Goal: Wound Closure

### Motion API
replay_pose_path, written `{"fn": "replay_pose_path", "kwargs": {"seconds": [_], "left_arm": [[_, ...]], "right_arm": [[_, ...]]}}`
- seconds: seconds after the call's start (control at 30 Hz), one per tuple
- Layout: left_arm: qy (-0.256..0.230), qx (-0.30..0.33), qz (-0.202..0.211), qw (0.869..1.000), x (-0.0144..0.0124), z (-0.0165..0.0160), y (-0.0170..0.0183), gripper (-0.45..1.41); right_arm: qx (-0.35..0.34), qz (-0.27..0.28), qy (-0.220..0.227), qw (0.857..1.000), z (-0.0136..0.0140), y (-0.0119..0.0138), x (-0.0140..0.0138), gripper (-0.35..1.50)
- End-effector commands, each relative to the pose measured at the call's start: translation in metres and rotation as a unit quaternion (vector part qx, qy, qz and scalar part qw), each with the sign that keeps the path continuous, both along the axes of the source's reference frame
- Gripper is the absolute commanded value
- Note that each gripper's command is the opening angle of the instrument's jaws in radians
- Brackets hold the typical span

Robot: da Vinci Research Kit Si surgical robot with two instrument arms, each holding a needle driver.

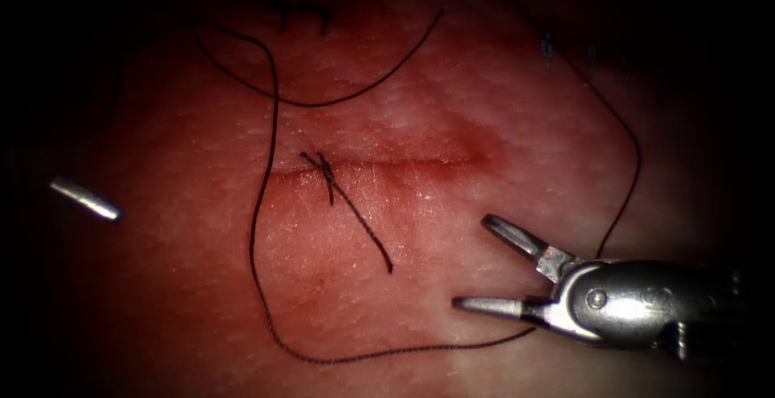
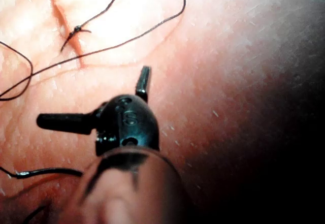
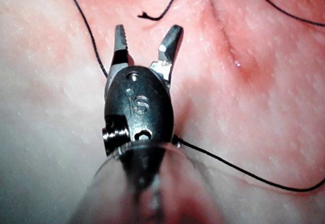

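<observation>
Your right tool (image 1: 476, 265) and left tool (image 2: 101, 99) gape wide, empty (needle unseen); the loose thread (image 1: 257, 228) could snag them.

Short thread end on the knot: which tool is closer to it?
Right. The right tool, open and empty, sits just right of the short thread end; the left tool, also open and empty, lies much farther away.
</observation>
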State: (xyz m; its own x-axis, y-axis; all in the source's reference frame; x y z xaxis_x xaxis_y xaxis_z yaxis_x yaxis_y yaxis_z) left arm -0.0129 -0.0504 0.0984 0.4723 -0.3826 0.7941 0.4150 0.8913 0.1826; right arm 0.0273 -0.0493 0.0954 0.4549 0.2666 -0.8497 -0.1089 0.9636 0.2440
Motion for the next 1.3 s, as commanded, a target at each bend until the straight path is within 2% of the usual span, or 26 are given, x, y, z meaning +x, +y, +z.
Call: {"fn": "replay_pose_path", "kwargs": {"seconds": [0.03, 0.1, 0.13, 0.23, 0.27, 0.3, 0.4, 0.43, 0.5, 0.6, 0.63, 0.67, 0.7, 0.77, 0.8, 0.83, 0.9, 0.97, 1.03, 1.13, 1.3], "left_arm": [[0.005, -0.005, 0.005, 1.0, -0.0001, 0.0001, -0.0008, 1.4], [-0.031, -0.022, 0.029, 0.999, -0.0006, -0.0011, -0.0014, 1.35], [-0.031, -0.022, 0.029, 0.999, -0.0006, -0.0011, -0.0014, 1.35], [-0.065, -0.024, 0.054, 0.996, -0.0031, -0.0023, -0.0023, 1.23], [-0.098, -0.028, 0.059, 0.993, -0.0054, -0.0032, -0.0027, 1.01], [-0.098, -0.028, 0.059, 0.993, -0.0054, -0.0032, -0.0027, 1.01], [-0.121, -0.047, 0.078, 0.988, -0.0087, -0.0043, -0.0037, 0.76], [-0.122, -0.054, 0.088, 0.987, -0.0098, -0.0046, -0.004, 0.71], [-0.095, -0.066, 0.096, 0.989, -0.0119, -0.0052, -0.0047, 0.62], [-0.025, -0.075, 0.063, 0.995, -0.0146, -0.0057, -0.0059, 0.52], [-0.023, -0.073, 0.063, 0.995, -0.0152, -0.0057, -0.006, 0.49], [-0.037, -0.071, 0.073, 0.994, -0.0157, -0.0056, -0.006, 0.46], [-0.072, -0.073, 0.102, 0.989, -0.0161, -0.0053, -0.006, 0.39], [-0.147, -0.08, 0.179, 0.969, -0.0164, -0.0046, -0.0057, 0.19], [-0.143, -0.07, 0.202, 0.966, -0.0166, -0.0042, -0.0055, 0.15], [-0.127, -0.066, 0.213, 0.966, -0.0167, -0.0037, -0.0053, 0.17], [-0.091, -0.065, 0.232, 0.966, -0.0168, -0.0023, -0.005, 0.35], [-0.072, -0.052, 0.217, 0.972, -0.0168, -0.0011, -0.005, 0.67], [-0.051, -0.044, 0.192, 0.979, -0.017, 0.0002, -0.0056, 0.82], [-0.015, -0.041, 0.156, 0.987, -0.0183, 0.0018, -0.0073, 0.84], [0.015, -0.053, 0.128, 0.99, -0.0214, 0.0038, -0.0102, 0.88]], "right_arm": [[0.001, -0.001, 0.002, 1.0, 0.0004, -0.0006, 0.0005, 1.3], [0.001, -0.002, 0.003, 1.0, 0.0002, -0.0007, 0.0003, 1.25], [0.001, -0.002, 0.003, 1.0, 0.0002, -0.0007, 0.0003, 1.25], [0.003, -0.005, 0.002, 1.0, 0.0, -0.0006, 0.0003, 1.21], [-0.002, -0.01, 0.002, 1.0, -0.0002, -0.0007, 0.0002, 1.19], [-0.002, -0.01, 0.002, 1.0, -0.0002, -0.0007, 0.0002, 1.19], [-0.004, -0.012, 0.003, 1.0, -0.0005, -0.0009, 0.0001, 1.14], [-0.007, -0.014, 0.003, 1.0, -0.0005, -0.001, 0.0, 1.14], [-0.009, -0.016, 0.004, 1.0, -0.0006, -0.001, -0.0002, 1.11], [-0.012, -0.018, 0.004, 1.0, -0.0006, -0.001, -0.0004, 1.06], [-0.014, -0.02, 0.004, 1.0, -0.0006, -0.001, -0.0005, 1.04], [-0.014, -0.02, 0.004, 1.0, -0.0006, -0.001, -0.0006, 1.04], [-0.019, -0.023, 0.005, 1.0, -0.0006, -0.001, -0.0006, 1.04], [-0.027, -0.034, 0.012, 0.999, -0.0007, -0.0009, -0.0007, 1.04], [-0.033, -0.044, 0.017, 0.998, -0.0007, -0.0009, -0.0007, 1.03], [-0.04, -0.058, 0.024, 0.997, -0.0007, -0.0008, -0.0007, 1.03], [-0.05, -0.079, 0.027, 0.995, -0.0009, -0.0008, -0.0008, 1.03], [-0.063, -0.099, 0.032, 0.993, -0.0012, -0.0008, -0.0009, 0.99], [-0.078, -0.113, 0.037, 0.99, -0.0015, -0.0007, -0.0011, 0.96], [-0.096, -0.125, 0.041, 0.987, -0.0023, -0.0006, -0.0014, 0.86], [-0.107, -0.13, 0.042, 0.985, -0.003, -0.0003, -0.0015, 0.81]]}}
